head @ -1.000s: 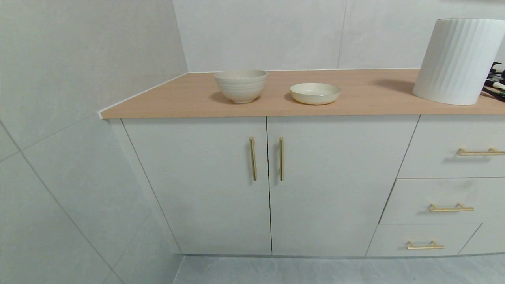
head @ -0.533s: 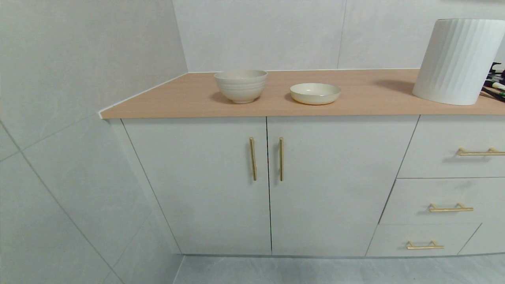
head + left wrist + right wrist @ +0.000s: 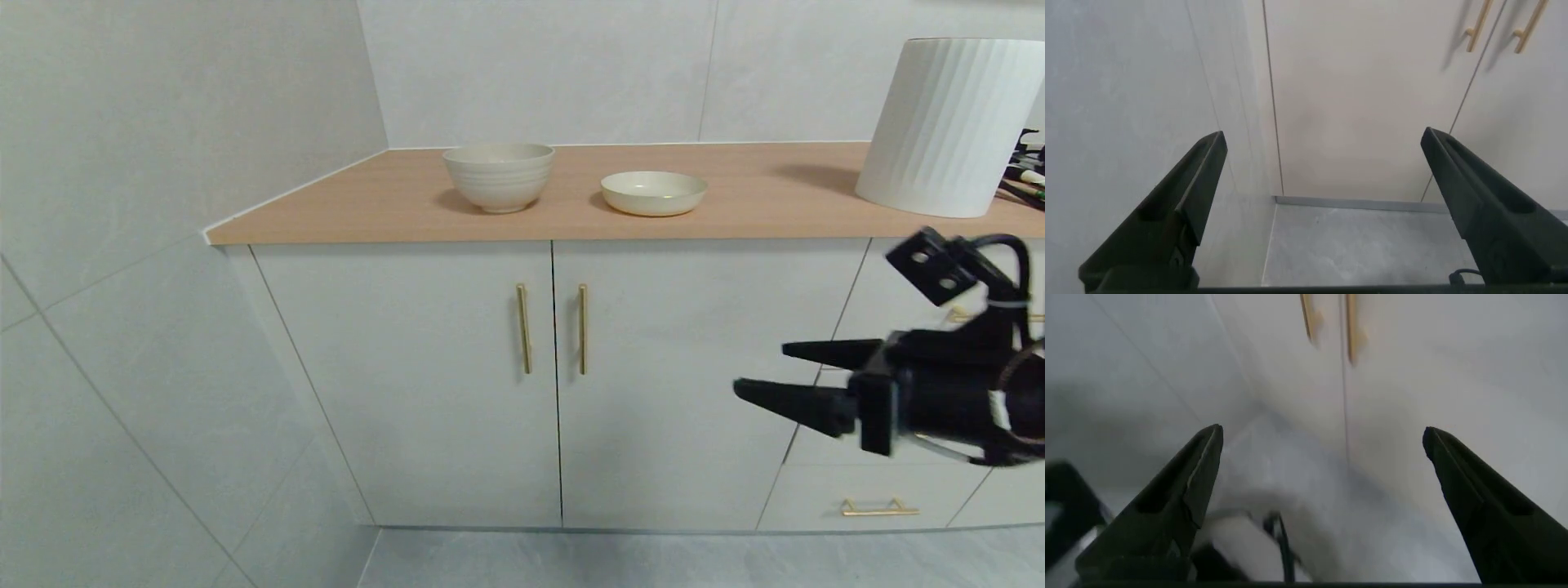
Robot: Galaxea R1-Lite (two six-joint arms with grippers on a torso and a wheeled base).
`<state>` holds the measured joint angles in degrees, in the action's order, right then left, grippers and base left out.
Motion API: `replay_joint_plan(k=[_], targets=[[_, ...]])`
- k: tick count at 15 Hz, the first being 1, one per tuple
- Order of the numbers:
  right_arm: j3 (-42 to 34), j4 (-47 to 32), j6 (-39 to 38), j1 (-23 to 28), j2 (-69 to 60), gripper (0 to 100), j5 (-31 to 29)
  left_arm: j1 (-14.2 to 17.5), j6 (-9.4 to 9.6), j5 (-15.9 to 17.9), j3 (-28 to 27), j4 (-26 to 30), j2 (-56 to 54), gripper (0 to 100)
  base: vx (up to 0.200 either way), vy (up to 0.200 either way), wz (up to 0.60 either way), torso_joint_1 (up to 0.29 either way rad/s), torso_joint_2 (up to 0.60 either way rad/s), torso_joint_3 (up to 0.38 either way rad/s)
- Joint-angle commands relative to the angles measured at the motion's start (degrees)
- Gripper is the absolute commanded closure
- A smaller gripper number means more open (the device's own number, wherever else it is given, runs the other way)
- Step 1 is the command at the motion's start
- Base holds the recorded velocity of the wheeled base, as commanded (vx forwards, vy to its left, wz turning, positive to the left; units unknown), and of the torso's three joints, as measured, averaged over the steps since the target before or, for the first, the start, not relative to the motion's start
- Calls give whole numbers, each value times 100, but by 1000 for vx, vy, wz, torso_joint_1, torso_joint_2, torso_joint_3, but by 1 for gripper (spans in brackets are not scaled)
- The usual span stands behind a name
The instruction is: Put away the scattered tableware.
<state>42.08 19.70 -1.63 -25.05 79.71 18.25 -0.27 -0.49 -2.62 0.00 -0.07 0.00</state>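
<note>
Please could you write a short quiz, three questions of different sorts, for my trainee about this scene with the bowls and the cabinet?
1. True or false: both cabinet doors under the countertop are shut.
2. Which thing on the countertop stands furthest to the robot's left? A) deep bowl B) shallow dish C) white ribbed container
3. Complete: the right gripper, in front of the drawers, has its jaws ____.

Key: 1 true; 2 A; 3 open.
</note>
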Motion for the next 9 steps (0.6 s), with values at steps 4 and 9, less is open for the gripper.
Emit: replay_joint_plan(k=[4,9], targets=[[2278,210,-724,-334,2637,0,407,9,-4,-2,0,-1,0,0,0,0,0,0,0,0],[2885,465,-1102,-509,3841,0,407,9,-4,-2,0,-1,0,0,0,0,0,0,0,0]])
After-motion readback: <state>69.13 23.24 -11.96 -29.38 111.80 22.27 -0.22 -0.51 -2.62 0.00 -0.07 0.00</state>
